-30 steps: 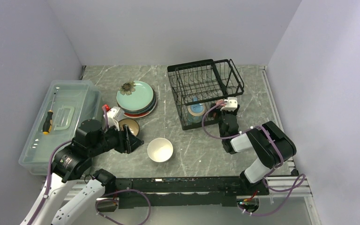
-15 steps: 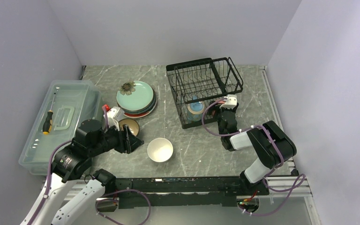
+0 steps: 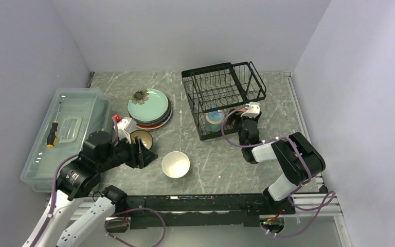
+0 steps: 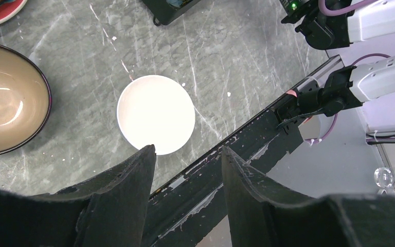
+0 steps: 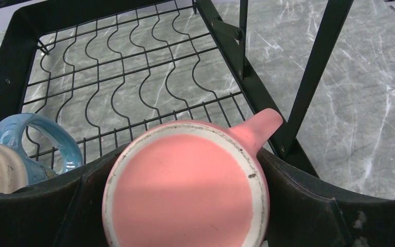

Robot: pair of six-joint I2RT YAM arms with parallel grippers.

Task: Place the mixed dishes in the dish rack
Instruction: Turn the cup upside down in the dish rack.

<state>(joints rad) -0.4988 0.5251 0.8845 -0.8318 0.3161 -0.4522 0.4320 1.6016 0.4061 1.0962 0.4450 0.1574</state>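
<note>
At this moment you had the right gripper (image 5: 185, 203) clamped on the pink mug (image 5: 182, 190), one finger pressed against each side of it, with the mug's base turned toward the wrist camera and its handle stub pointing up and to the right. The mug sat at the near edge of the dish rack (image 3: 191, 103), level with the lower basket tier, and I could not tell whether it was resting on the wires or was just above them. The blue mug (image 5: 36, 139) was already in that tier, just to the left of the pink one, so I would count one dish as loaded and a second as nearly placed. The rest was yet to do. The stack of plates (image 3: 149, 105), with the mint-green flowered one on top, lay on the table (image 3: 211, 164) well left of the rack, and no plate stood in the upper slots. The brown bowl (image 4: 7, 113) and the white bowl (image 4: 156, 114) sat on the table near each other, neither one picked up. Your left gripper (image 4: 187, 152) hung to the left of the white bowl with its jaws apart and nothing between them. By my reckoning, well under half of the load was done.
</note>
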